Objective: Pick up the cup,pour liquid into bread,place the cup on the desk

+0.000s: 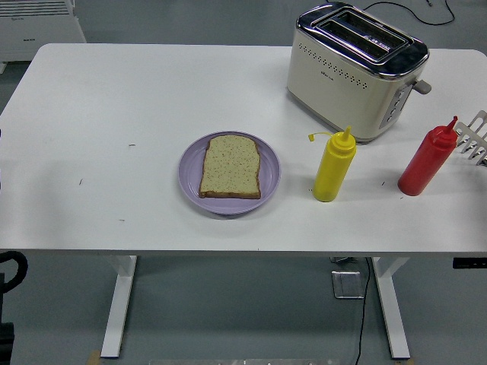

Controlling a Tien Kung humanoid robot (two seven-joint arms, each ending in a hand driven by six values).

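A slice of bread (230, 166) lies flat on a purple plate (268, 182) near the middle of the white table. A yellow squeeze bottle (334, 166) with an open cap stands upright to the right of the plate. A red squeeze bottle (429, 159) stands upright further right. No cup shows in the head view. Neither of my hands is over the table; only a black part of the robot (11, 268) shows at the lower left edge, below the table.
A cream and chrome toaster (354, 70) stands at the back right. A white rack-like object (474, 139) pokes in at the right edge beside the red bottle. The table's near edge (228, 251) runs across the lower part of the picture.
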